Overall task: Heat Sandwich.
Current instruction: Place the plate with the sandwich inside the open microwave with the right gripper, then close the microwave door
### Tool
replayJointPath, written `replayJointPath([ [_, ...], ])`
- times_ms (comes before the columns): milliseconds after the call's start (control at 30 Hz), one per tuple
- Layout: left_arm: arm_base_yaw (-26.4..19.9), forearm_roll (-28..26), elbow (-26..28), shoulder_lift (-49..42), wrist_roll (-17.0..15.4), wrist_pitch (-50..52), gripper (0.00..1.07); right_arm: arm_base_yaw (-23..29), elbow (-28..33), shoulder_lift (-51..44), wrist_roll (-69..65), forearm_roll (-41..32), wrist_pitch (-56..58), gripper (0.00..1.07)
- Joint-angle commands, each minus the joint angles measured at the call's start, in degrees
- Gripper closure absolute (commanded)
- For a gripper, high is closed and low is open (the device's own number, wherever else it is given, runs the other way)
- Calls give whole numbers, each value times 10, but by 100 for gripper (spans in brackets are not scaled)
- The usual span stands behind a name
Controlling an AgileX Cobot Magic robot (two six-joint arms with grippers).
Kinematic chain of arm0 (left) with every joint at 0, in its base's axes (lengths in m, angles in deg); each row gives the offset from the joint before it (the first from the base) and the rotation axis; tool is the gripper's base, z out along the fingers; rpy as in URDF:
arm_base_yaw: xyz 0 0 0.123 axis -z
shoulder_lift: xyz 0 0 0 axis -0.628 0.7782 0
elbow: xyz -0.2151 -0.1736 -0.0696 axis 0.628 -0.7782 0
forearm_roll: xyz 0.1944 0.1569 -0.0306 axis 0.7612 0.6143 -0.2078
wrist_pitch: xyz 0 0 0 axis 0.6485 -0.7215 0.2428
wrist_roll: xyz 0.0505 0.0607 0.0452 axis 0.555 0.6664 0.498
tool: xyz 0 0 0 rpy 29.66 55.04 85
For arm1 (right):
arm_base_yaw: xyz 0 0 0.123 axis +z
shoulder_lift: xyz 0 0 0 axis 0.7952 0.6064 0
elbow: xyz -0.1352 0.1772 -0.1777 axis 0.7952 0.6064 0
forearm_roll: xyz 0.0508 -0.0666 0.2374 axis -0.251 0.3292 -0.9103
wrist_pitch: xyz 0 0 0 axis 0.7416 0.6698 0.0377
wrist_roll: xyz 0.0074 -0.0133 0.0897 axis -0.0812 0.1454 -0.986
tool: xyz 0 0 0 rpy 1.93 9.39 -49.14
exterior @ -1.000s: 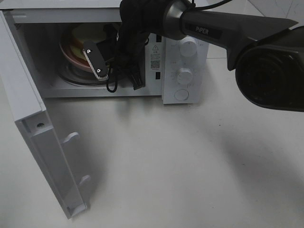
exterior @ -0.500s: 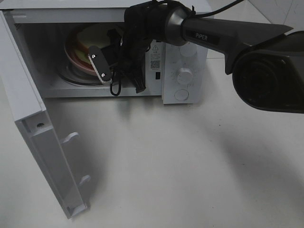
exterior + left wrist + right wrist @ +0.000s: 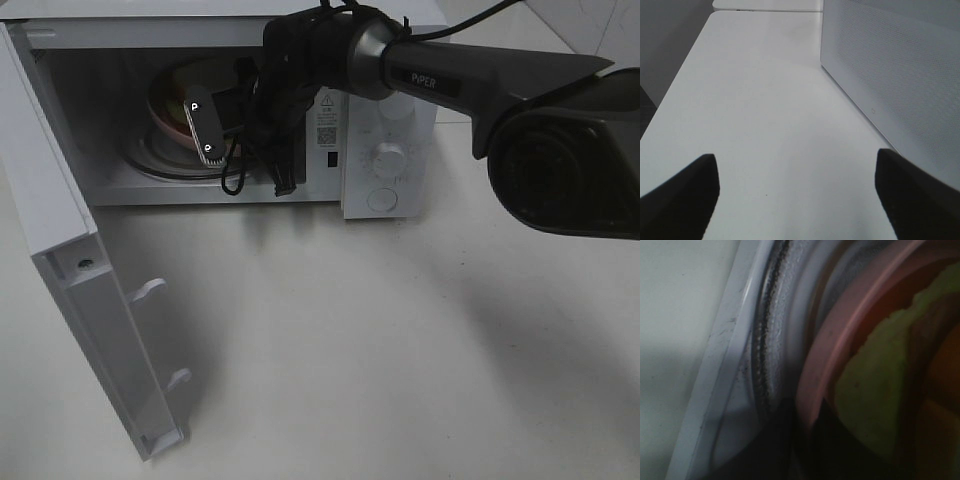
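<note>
Right gripper (image 3: 200, 128) sits inside the microwave (image 3: 385, 150) at the round pink plate (image 3: 827, 360); I can't tell its grip. Sandwich (image 3: 870, 400) (pale green lettuce, orange filling) lies on that plate. Left gripper (image 3: 796, 165) gapes, empty.

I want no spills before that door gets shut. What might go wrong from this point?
The right hand is deep in the microwave, right by the pink plate; withdrawing carelessly could drag the plate off the glass turntable or tip the sandwich. The cable loop hanging under the wrist might snag on the opening's lower edge.
</note>
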Motion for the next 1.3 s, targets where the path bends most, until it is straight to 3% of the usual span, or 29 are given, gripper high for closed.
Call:
replayJointPath([
  [33, 3, 1, -2, -10, -5, 9, 26, -1, -5, -9, -30, 1, 10, 85],
  [67, 3, 1, -2, -10, -5, 9, 26, -1, -5, -11, -30, 1, 10, 74],
  [100, 3, 1, -2, -10, -5, 9, 26, -1, -5, -11, -30, 1, 10, 74],
  [167, 3, 1, -2, -10, -5, 9, 26, 0, -5, -14, -29, 0, 12, 62],
  [300, 3, 1, -2, -10, -5, 9, 26, 0, -5, -19, -17, 0, 34, 56],
  [1300, 3, 1, -2, -10, -5, 9, 26, 18, 3, -60, -7, -19, 167, 54],
])
